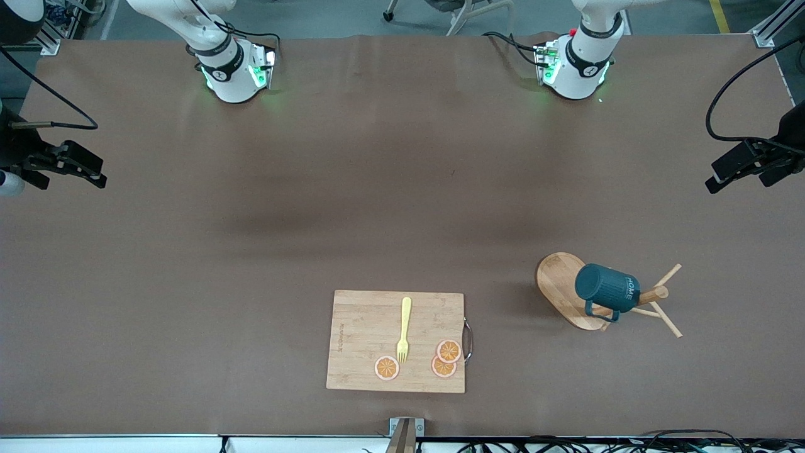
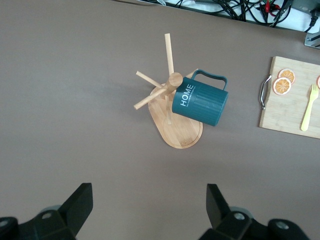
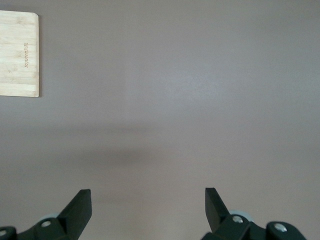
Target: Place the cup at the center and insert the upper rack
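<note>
The dark teal cup (image 1: 607, 288) with white "HOME" lettering rests tilted on its side on the upper rack (image 1: 556, 283), a light wooden stand with an oval base, a round post and thin crossing pegs. They stand toward the left arm's end of the table. The left wrist view shows the cup (image 2: 200, 102) against the post of the rack (image 2: 182, 132). My left gripper (image 2: 148, 190) is open and empty, high over bare table (image 1: 714, 177). My right gripper (image 3: 147, 192) is open and empty, over the right arm's end of the table (image 1: 100, 176).
A rectangular wooden cutting board (image 1: 365, 340) with a metal handle lies near the front camera, mid-table. On it are a yellow fork (image 1: 404, 327) and three orange slices (image 1: 448, 351). The board also shows in the left wrist view (image 2: 287, 107) and the right wrist view (image 3: 17, 55).
</note>
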### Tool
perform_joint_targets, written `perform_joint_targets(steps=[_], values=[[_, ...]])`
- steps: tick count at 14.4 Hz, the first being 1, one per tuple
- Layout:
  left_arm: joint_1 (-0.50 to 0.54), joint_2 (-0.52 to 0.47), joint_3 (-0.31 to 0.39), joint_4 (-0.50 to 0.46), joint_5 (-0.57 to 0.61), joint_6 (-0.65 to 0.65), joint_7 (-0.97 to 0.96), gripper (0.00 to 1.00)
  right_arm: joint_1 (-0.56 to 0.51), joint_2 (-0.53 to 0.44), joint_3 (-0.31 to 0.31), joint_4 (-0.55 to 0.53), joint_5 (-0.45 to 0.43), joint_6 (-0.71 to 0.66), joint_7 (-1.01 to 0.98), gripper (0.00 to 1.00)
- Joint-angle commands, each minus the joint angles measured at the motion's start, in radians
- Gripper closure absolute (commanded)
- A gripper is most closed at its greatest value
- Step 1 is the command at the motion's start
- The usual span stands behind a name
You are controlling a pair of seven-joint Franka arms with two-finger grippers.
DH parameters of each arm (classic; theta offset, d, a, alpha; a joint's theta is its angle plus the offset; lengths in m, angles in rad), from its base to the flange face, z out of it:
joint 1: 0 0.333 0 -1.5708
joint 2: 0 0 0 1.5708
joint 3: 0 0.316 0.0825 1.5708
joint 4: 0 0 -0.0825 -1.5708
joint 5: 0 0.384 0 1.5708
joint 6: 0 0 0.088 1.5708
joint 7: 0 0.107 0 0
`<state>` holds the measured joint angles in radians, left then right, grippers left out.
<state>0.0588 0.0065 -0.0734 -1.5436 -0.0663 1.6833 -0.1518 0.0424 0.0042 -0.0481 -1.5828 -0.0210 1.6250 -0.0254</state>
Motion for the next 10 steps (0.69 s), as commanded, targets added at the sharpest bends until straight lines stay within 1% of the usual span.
perform_joint_targets(steps=[1, 5, 10], values=[[-0.053, 0.007, 0.052, 0.023, -0.006, -0.027, -0.002, 0.00, -0.007, -0.029, 0.002, -0.028, -0.011, 0.010, 0.004, 0.00], [-0.059, 0.007, 0.053, 0.023, -0.006, -0.027, -0.002, 0.00, -0.015, -0.030, -0.001, -0.032, -0.013, 0.007, 0.002, 0.00], [-0.077, 0.006, 0.073, 0.026, -0.004, -0.027, -0.002, 0.00, -0.024, -0.030, -0.001, -0.037, -0.016, 0.021, 0.002, 0.00]])
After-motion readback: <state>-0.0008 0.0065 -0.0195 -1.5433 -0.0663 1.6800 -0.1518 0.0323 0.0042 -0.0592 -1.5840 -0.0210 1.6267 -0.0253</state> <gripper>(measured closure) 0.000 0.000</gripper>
